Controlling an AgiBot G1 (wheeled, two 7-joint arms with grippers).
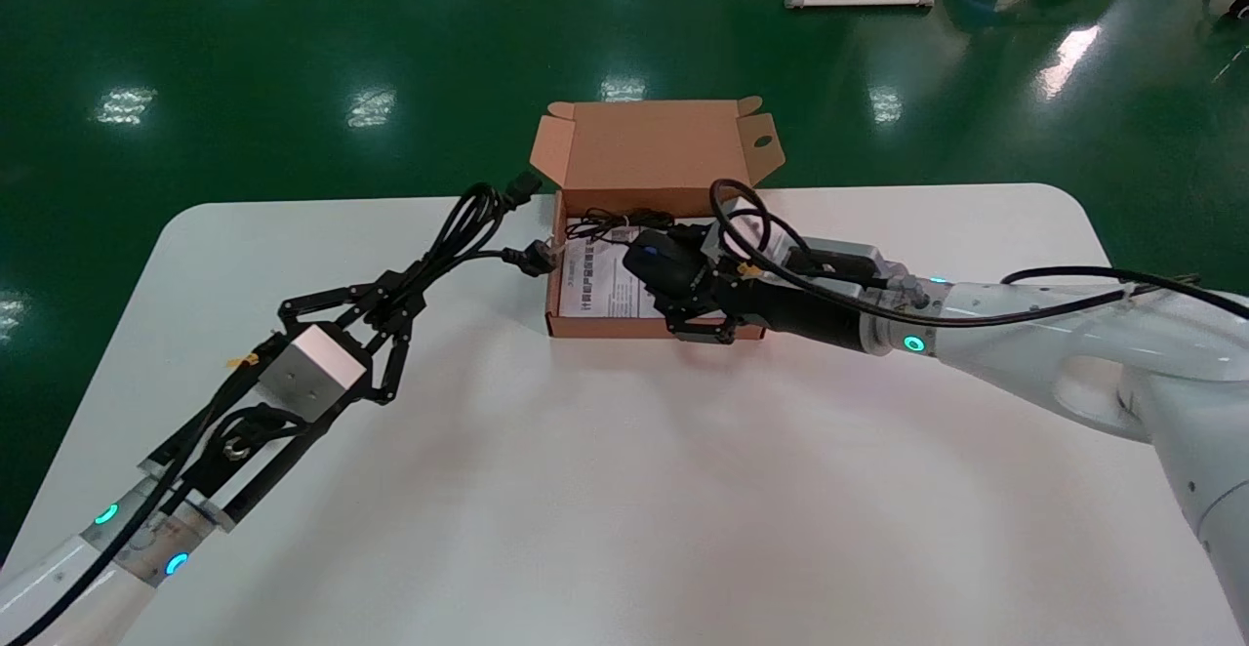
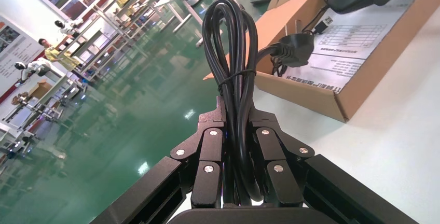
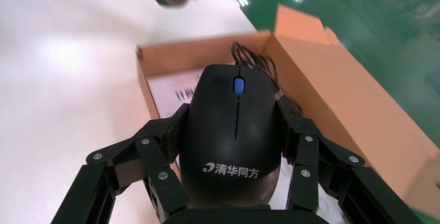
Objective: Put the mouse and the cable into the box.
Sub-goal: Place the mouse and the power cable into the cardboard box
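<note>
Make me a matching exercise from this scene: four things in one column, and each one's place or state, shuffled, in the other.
Things
1. mouse
2. cable
3. box
4. printed sheet

Places or states
A. lies flat on the box floor
B. clamped in the right gripper over the box
C. open, lid flap standing up
D. bundled, clamped in the left gripper, left of the box

Pairs: 1-B, 2-D, 3-C, 4-A
</note>
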